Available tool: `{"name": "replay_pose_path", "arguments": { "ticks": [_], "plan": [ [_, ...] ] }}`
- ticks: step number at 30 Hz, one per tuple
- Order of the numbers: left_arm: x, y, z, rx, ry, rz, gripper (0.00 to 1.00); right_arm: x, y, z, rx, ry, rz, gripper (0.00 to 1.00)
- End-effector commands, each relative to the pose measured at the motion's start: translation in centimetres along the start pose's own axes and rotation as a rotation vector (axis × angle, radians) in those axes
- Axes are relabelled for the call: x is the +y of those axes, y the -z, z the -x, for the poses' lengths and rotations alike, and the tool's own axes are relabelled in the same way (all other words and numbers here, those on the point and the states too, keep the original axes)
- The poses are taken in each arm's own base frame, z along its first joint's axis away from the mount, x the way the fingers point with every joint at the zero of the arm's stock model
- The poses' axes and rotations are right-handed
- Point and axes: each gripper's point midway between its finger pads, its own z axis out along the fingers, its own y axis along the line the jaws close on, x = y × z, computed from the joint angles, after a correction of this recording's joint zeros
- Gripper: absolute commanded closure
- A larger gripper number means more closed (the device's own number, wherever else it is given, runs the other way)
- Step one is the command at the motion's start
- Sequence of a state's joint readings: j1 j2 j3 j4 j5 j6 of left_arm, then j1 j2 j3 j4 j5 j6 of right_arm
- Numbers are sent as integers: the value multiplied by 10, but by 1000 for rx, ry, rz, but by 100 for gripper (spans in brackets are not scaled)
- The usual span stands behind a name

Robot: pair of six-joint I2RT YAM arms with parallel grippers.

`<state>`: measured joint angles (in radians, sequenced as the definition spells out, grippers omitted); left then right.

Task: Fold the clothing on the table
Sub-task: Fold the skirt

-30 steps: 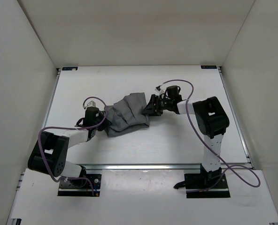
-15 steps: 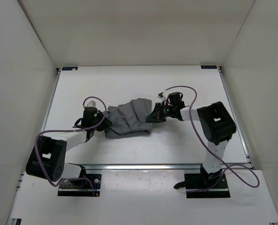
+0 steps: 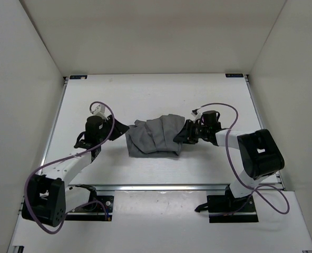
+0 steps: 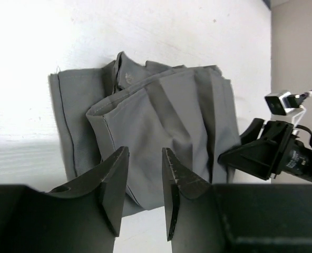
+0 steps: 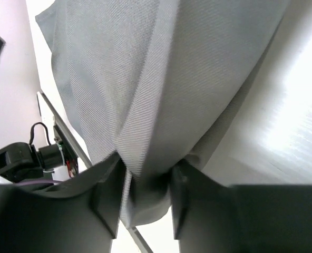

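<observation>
Left pincer [image 4: 145, 151] is letting go and backing off, jaws apart and empty. Right pincer [image 5: 148, 168] is gripping a clothing [image 3: 155, 136] fold, dragging it rightward. Clothing is sitting bunched mid-bench [image 3: 145, 95], so folding is unfinished.

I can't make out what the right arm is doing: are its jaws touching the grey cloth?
Touching. The right wrist view shows a fold of the cloth bunched between the right gripper's jaws, filling the gap and meeting both.
</observation>
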<state>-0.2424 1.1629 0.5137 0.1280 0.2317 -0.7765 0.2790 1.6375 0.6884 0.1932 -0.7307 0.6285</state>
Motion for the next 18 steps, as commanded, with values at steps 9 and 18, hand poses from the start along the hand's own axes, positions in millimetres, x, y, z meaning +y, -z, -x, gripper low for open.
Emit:
{"name": "replay_pose_path", "arguments": {
  "ticks": [9,18],
  "plan": [
    [-18,36,11,16,-250,-54,1,17,53,48,-164,207,-182,42],
    [40,47,-36,292,-420,243,1,6,84,58,-222,225,-270,36]
  ]
}}
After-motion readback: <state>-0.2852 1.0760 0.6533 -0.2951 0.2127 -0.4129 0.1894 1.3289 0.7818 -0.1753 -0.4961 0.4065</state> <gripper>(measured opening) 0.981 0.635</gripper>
